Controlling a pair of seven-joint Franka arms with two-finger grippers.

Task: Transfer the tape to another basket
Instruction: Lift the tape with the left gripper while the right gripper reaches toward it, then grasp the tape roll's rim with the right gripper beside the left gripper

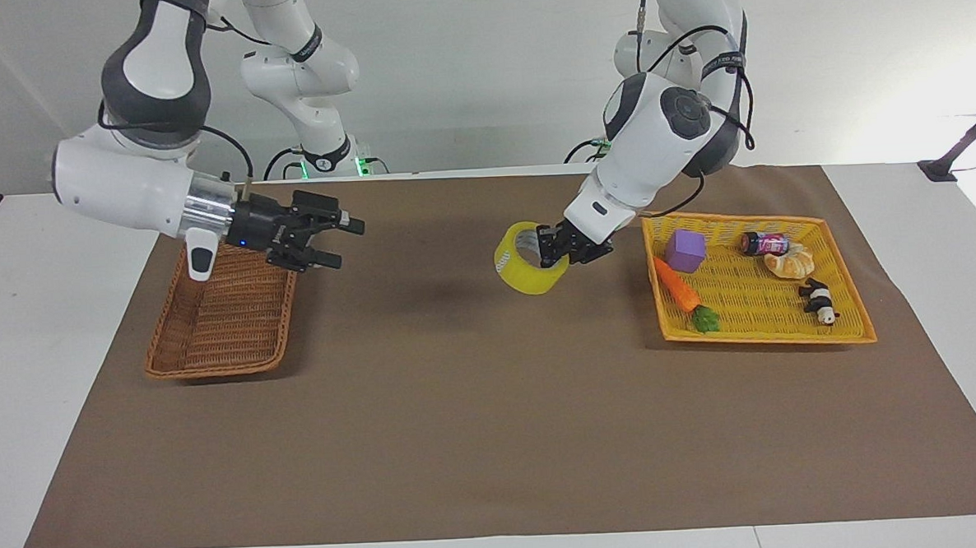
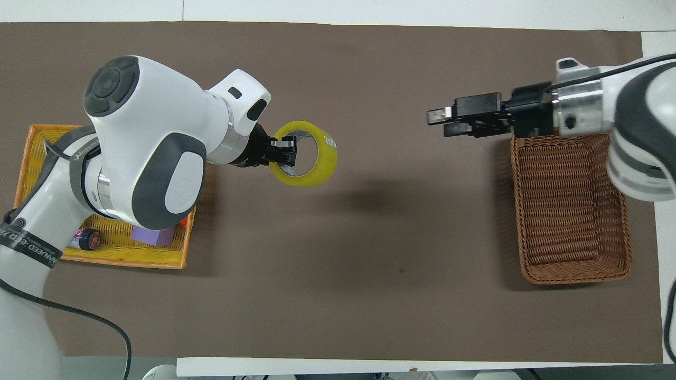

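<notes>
Tape's up in the air, basket has nothing in it

Using the brown wicker basket (image 1: 224, 306) as the anchor: the right gripper (image 1: 340, 241) hangs just past its rim toward the middle of the mat (image 1: 494, 422), fingers spread wide with nothing between them. Well apart from the basket, toward the left arm's end, the left gripper (image 1: 551, 246) is clamped on the wall of the yellow tape (image 1: 522, 266), holding it roughly flat, lifted off the mat. Past that sits the yellow tray (image 1: 767, 340) with a purple cube (image 1: 685, 250), carrot (image 1: 681, 290) and some small toys.
</notes>
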